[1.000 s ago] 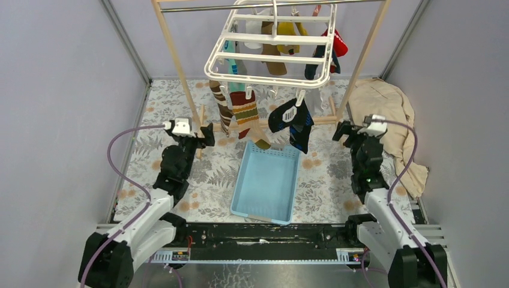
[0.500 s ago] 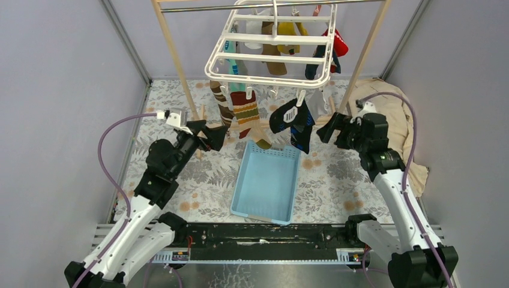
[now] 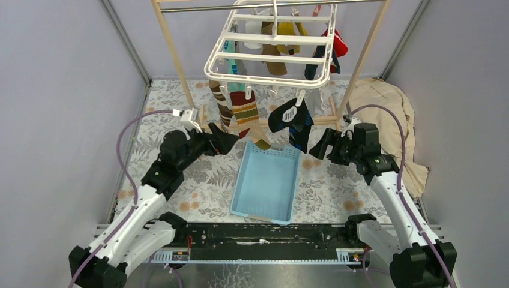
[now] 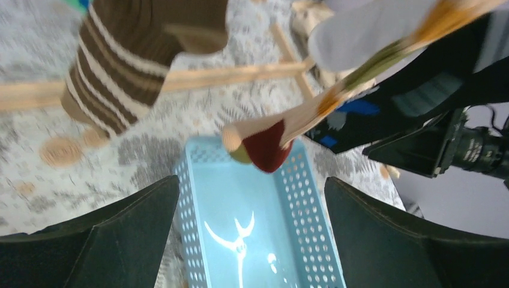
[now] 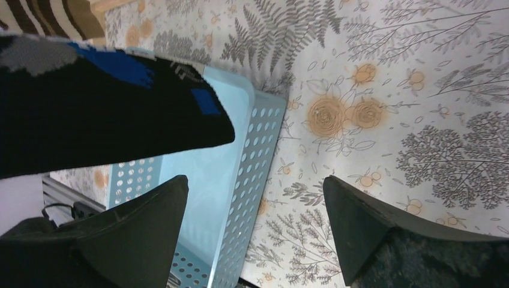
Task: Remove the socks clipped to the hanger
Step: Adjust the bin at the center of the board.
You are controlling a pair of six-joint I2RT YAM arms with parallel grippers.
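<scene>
Socks (image 3: 246, 115) on white hanger (image 3: 264, 38) above blue basket (image 3: 267, 186)

Plain grey walls (image 3: 60, 90) close in the left, back and right, with metal posts (image 3: 127, 45) in the back corners. The counter (image 3: 198, 180) is covered by a print of grey ferns and orange flowers. A pale wooden rack (image 3: 174, 57) stands at the back, with a beige cloth (image 3: 384, 102) heaped beside its right leg. The light is even and the shadows soft.
</scene>
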